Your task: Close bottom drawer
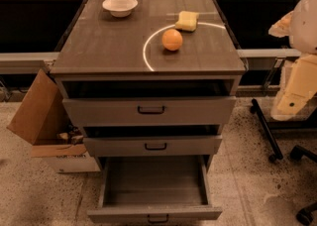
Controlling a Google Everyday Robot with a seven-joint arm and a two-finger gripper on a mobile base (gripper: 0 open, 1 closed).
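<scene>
The bottom drawer (154,185) of the grey cabinet stands pulled far out toward the camera, its plain interior bare and its dark handle (158,218) at the lower edge of the view. The middle drawer (152,146) and top drawer (148,110) above it are each slightly open. On the bench (109,41) sit a white bowl (120,6), an orange (172,39) and a yellow sponge (187,21). The hand (292,98) hangs at the right edge, well apart from the drawer; whether it is wide or narrow cannot be told.
</scene>
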